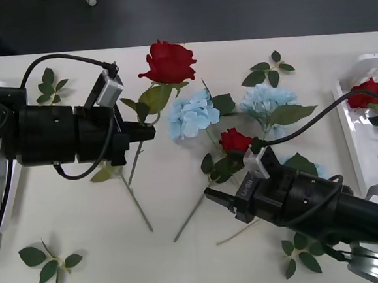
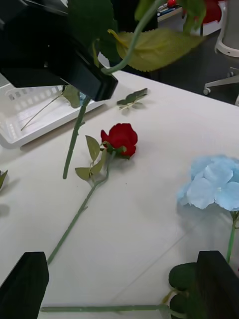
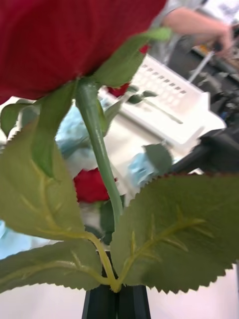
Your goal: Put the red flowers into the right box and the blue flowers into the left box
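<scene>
My left gripper (image 1: 148, 133) is shut on the stem of a red flower (image 1: 167, 61), held above the table; its bloom (image 3: 64, 40) looms close and the fingers (image 3: 117, 301) pinch the stem. My right gripper (image 1: 213, 195) hangs open well above the table, fingers (image 2: 25, 284) apart. A second red flower (image 1: 235, 140) lies beside it, and another (image 2: 122, 138) lies under the left gripper (image 2: 94, 84). Two blue flowers (image 1: 192, 115) (image 1: 264, 103) lie mid-table. The right box (image 1: 373, 146) holds one red flower (image 1: 367, 93). The left box (image 2: 30, 112) sits behind the left arm.
Loose leaf sprigs lie at the back left (image 1: 50, 83), back right (image 1: 268, 69), front left (image 1: 48, 261) and front right (image 1: 303, 257). A bare stem (image 1: 136, 201) crosses the table below the left gripper. A third blue bloom (image 1: 319, 168) peeks from behind the right arm.
</scene>
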You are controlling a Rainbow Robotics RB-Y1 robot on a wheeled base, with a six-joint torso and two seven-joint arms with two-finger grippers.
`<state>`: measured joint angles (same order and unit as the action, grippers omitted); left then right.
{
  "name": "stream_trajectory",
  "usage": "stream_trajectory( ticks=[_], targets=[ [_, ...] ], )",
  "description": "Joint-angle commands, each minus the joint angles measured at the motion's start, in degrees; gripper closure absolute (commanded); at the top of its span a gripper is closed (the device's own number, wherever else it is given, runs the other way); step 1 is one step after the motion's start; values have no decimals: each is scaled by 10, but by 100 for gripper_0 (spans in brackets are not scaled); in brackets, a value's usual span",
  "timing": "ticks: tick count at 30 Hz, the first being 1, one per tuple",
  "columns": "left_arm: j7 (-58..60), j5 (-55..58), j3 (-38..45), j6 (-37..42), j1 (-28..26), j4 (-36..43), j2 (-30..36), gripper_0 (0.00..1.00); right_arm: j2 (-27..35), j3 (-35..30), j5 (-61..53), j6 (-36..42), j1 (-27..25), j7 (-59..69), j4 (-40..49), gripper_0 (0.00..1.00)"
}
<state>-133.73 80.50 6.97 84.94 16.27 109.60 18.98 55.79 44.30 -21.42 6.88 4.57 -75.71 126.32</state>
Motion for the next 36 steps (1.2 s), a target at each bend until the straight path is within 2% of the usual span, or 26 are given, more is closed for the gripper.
stream_trajectory(
  ticks=[1, 8, 14, 20, 26, 36],
  targets=[
    [-97, 65, 15, 15, -7, 16, 0, 100, -38, 4, 4, -3, 0, -12, -6, 13],
    [-208, 145, 79, 92, -19, 16, -65, 100, -94, 22, 16, -4, 2, -13, -34, 13],
    [-213, 165, 117, 150, -19, 16, -109, 100, -121, 45, 29, -4, 18, -13, -41, 13],
    [-213, 183, 116, 158, -19, 20, -119, 100, -128, 86, 28, -16, 55, -8, -53, 13],
    [-213, 177, 109, 158, -19, 23, -127, 100, -123, 99, 21, -20, 89, -3, -53, 13],
    [-213, 170, 95, 157, -19, 23, -129, 100, -156, 108, 20, -22, 109, -9, -80, 13]
  ],
)
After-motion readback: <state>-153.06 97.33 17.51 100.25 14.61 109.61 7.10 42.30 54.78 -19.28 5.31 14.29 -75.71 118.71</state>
